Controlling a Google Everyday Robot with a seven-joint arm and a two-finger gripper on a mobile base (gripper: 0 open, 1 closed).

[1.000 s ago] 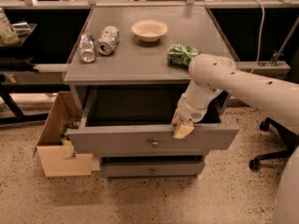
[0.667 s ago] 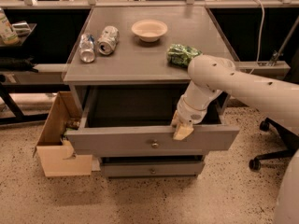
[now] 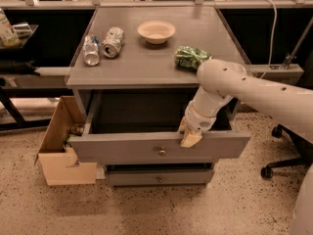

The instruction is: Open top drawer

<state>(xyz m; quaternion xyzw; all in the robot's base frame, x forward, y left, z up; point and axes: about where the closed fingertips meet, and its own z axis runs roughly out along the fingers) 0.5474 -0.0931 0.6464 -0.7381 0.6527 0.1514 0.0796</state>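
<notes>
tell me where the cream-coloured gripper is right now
In the camera view, the cream-coloured gripper sits right of centre at the top edge of the pulled-out grey wooden top drawer, above and right of its small round metal knob.

No text is legible, even on the nearer can up-left of the gripper at the top drawer's front rim.

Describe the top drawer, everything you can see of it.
The top drawer is grey, wooden-looking, with a plain flat front and one small round metal knob at its centre. It stands pulled well out from under the tabletop, level, its inside dark. The gripper rests on the front's top edge, right of the knob.
</notes>
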